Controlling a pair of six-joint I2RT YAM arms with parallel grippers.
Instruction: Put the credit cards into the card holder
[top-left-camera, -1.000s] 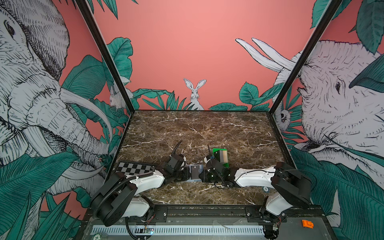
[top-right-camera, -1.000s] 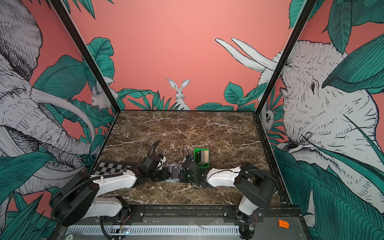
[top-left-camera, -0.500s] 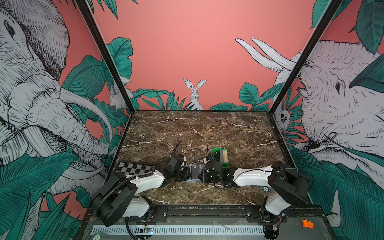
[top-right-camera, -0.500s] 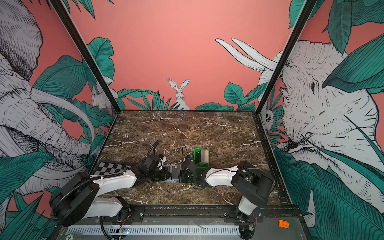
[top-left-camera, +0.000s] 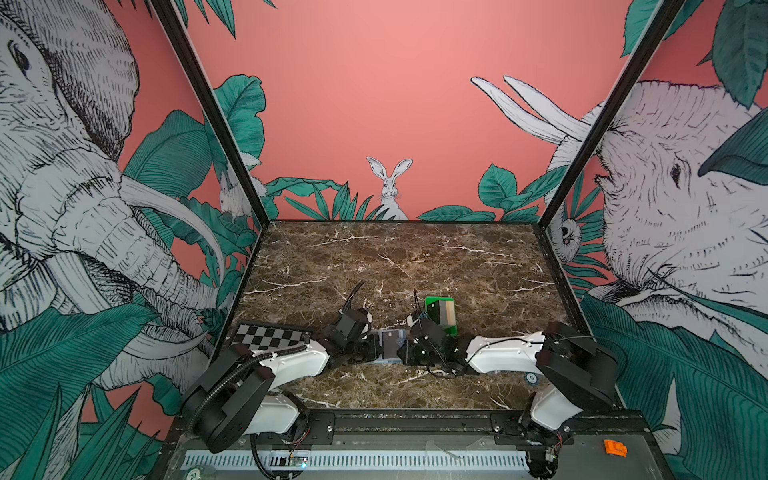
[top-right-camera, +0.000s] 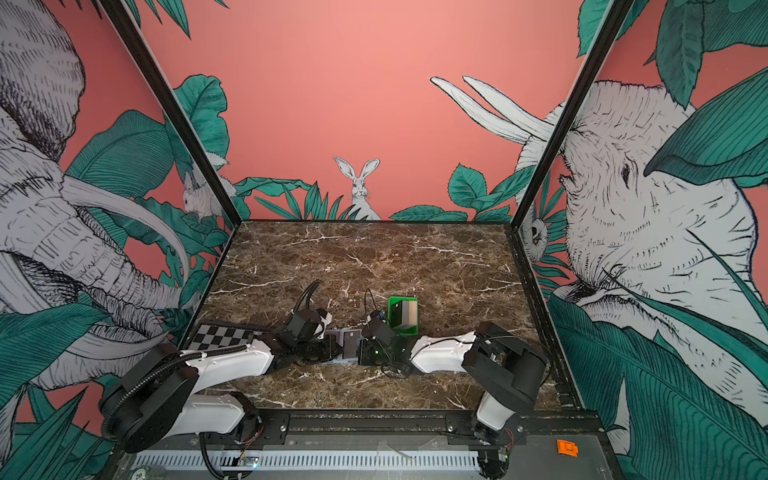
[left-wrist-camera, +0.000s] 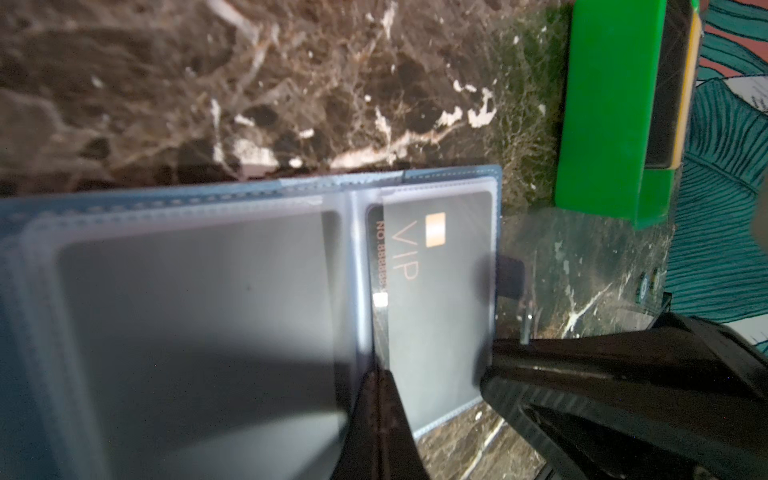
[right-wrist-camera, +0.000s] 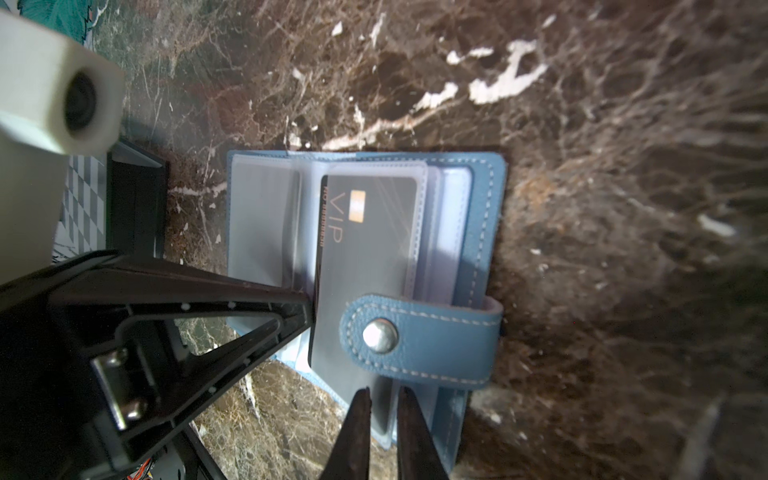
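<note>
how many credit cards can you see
3: black VIP card sleeved in the card holder; grey card and tan card in the green tray; more may be hidden.

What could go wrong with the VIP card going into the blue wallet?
1. The left gripper pushes on the VIP card near one end of its edge, so it might twist and jam in the clear sleeve.
2. The right gripper pinches only that thin sleeve; it could slip, letting the card holder slide.
</note>
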